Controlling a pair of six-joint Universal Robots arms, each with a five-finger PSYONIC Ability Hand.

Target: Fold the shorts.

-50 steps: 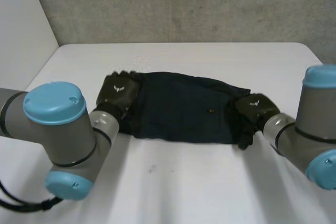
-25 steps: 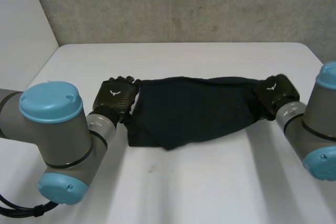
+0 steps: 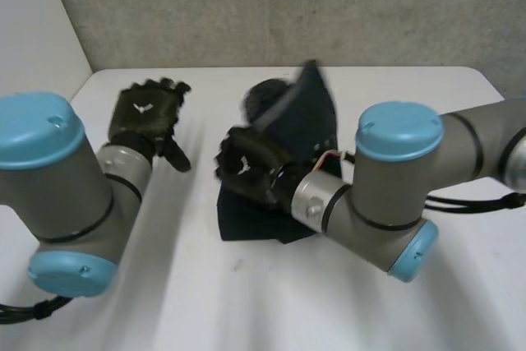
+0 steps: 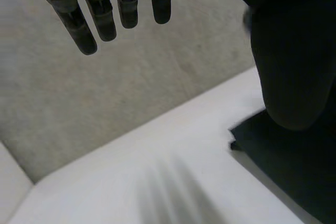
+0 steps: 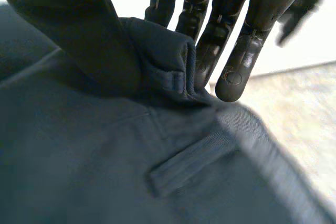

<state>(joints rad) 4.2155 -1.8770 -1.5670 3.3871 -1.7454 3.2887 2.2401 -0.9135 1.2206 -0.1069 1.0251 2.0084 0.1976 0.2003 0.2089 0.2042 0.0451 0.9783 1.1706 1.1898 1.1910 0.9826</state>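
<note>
Head view: dark shorts (image 3: 261,223) lie bunched on the white tabletop (image 3: 246,302), with part of the cloth standing up. The right robot hand (image 3: 246,166) is on the shorts' middle. The left robot hand (image 3: 146,113) is raised, well apart from the shorts.

Left wrist view: the left robot hand (image 4: 105,14) has straight, spread fingers and holds nothing. The shorts (image 4: 299,177) are beside it.

Right wrist view: the right robot hand (image 5: 252,30) pinches 1 fold of the shorts (image 5: 105,171) between thumb (image 5: 73,30) and fingers (image 5: 210,24).

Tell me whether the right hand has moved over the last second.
Yes. The right hand has swung leftward across the table, from the right end of the shorts to their left part, pinching the cloth along.
</note>
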